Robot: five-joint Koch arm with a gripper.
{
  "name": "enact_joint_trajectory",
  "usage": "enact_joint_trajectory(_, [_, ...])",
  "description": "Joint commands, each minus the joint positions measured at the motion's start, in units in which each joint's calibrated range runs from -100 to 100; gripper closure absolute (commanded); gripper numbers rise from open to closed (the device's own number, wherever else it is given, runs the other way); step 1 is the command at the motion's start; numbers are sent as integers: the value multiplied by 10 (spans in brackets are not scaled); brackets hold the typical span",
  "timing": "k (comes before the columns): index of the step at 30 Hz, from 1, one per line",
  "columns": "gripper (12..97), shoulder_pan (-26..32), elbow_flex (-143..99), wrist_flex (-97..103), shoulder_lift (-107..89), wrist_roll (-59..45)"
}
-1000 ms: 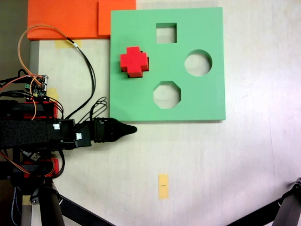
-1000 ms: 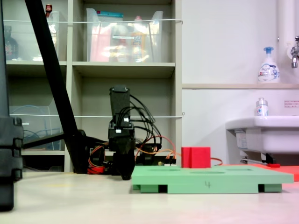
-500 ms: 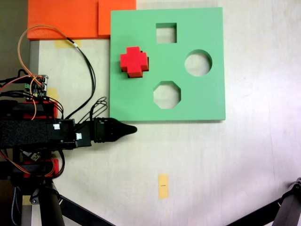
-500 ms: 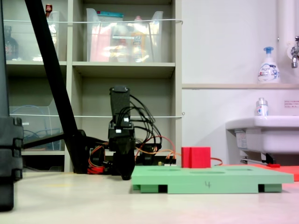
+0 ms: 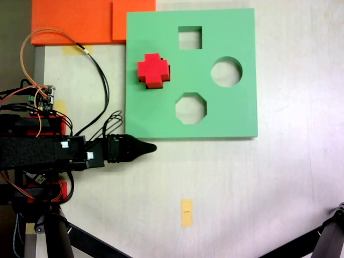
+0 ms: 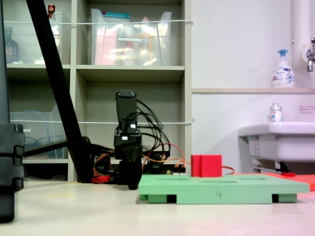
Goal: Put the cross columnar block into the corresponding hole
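Observation:
The cross columnar block (image 5: 153, 69) is bright red and stands upright on the left part of the green foam board (image 5: 231, 113), rising well above its surface (image 6: 206, 165). The corresponding hole is hidden; no plus-shaped cutout shows. My gripper (image 5: 152, 147) lies low over the table just off the board's near left corner, its black jaws closed to one point with nothing between them. In the low fixed view the gripper (image 6: 132, 186) points down at the table, left of the board (image 6: 221, 186).
The board has a square cutout (image 5: 190, 37), a round one (image 5: 226, 72) and an octagonal one (image 5: 190, 108). Orange foam sheets (image 5: 75, 21) lie beyond the board's left corner. Cables (image 5: 102, 80) loop beside the arm. A yellow tape mark (image 5: 186, 212) and tripod legs (image 5: 328, 242) sit nearer.

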Motion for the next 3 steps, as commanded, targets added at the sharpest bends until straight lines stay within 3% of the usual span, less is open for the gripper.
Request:
enact_joint_trajectory(1, [596,2,-10,-52,-4,-4])
enact_joint_trajectory(3, [596,2,-10,-52,-4,-4])
